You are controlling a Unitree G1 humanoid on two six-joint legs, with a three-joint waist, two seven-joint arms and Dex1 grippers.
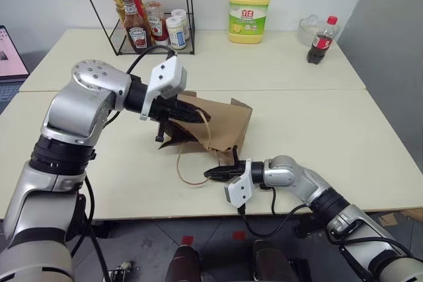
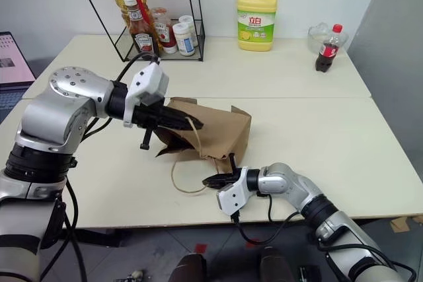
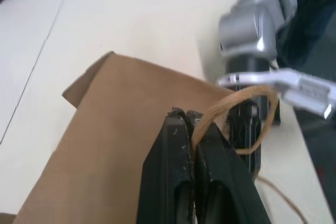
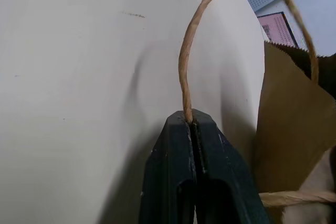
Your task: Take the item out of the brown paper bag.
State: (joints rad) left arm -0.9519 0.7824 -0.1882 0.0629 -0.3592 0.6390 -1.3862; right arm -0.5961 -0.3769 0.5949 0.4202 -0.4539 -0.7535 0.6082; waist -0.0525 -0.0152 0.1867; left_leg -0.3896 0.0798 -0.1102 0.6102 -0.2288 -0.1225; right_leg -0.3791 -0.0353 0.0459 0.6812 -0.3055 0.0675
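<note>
Near the table's (image 1: 370,163) front edge, the bag (image 1: 221,123) lies on its side with its mouth turned toward the left arm. The left gripper (image 3: 190,121) has its fingers clamped on the upper handle (image 3: 247,114) at the mouth, and the right gripper (image 4: 192,119), low by the front edge, pinches the lower handle (image 4: 185,66), its fingers together on the cord. The bottle is hidden, presumably inside the bag.

To do this step well, I judge that the two grips should draw apart gently, the left upward and the right held low, so the mouth gapes without tearing the thin cords from the paper. Once open, one gripper must let go to reach in, so the other should keep the mouth lifted. Tipping the bag toward its mouth may slide the bottle into view. Pulling sideways risks dragging the bag off the edge.
</note>
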